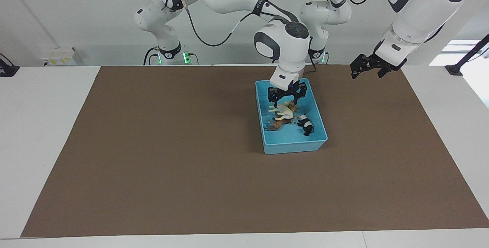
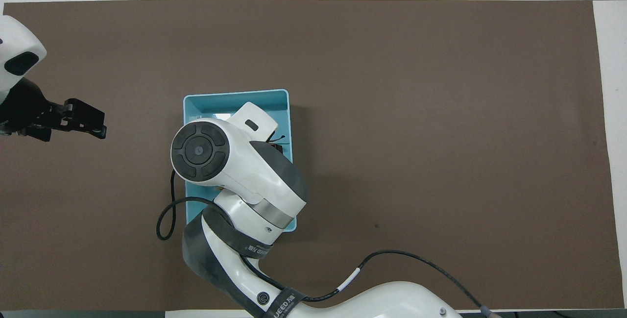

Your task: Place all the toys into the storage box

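Observation:
The light blue storage box [image 1: 294, 146] stands on the brown mat, near the robots; its rim also shows in the overhead view [image 2: 235, 95]. My right gripper [image 1: 286, 98] hangs open just above the box. The cream camel-like toy [image 1: 282, 112] lies right under it, on top of the other toys. The orange-tan tiger-like toy [image 1: 293, 106], the brown toy [image 1: 275, 125] and the black-and-white panda [image 1: 306, 125] lie in the box. In the overhead view the right arm hides the toys. My left gripper [image 1: 367, 71] waits open in the air over the mat's edge at the left arm's end.
The brown mat [image 1: 172, 156] covers most of the white table [image 1: 38, 125]. Nothing else lies on it. A black cable loop [image 2: 166, 220] hangs from the right arm beside the box.

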You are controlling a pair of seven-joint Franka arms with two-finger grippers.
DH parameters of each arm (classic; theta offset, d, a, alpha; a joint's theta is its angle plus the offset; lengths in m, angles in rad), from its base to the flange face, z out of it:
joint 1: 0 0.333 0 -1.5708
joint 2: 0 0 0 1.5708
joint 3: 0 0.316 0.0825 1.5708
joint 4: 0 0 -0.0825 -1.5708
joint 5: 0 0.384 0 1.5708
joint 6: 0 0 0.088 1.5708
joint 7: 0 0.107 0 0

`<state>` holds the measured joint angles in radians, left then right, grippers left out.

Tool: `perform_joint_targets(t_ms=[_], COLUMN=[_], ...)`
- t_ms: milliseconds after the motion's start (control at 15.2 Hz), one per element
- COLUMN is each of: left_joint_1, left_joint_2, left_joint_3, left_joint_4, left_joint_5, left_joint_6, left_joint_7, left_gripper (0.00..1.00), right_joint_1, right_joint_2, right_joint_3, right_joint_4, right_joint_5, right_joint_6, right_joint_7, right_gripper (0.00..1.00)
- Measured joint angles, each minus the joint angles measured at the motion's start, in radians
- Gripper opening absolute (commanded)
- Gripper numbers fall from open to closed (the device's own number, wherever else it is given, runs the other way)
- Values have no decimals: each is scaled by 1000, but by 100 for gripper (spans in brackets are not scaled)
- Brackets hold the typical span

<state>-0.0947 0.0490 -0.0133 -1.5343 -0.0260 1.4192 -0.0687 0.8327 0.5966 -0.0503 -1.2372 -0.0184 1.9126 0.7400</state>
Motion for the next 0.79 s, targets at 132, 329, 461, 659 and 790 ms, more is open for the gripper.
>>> perform_joint_targets(t_ms=[132,329,461,659,790], left_joint_1=[4,8,8,15,25], left_joint_2=[0,0,0,0,0], left_joint_3=[2,-2,-4,-12,-14], left_joint_4=[0,1,2,11,13], left_joint_5=[0,0,0,0,0], left_joint_6=[2,8,23,26,63], left_joint_7=[0,3,8,48,61], left_gripper=[100,100,100,100,100], right_joint_1=[-46,-225,-352,-515,-606], right_joint_2=[-38,-128,-175,-199,-211], right_joint_3=[-40,-54,-55,-54,-52], right_joint_4=[3,-3,-19,-35,-39], right_joint_5=[-11,-12,-10,-10,-9], right_joint_6=[-20,-48,-58,-59,-113], right_joint_7=[-12,-200,-385,-561,-669], right_gripper=[100,100,100,100,100])
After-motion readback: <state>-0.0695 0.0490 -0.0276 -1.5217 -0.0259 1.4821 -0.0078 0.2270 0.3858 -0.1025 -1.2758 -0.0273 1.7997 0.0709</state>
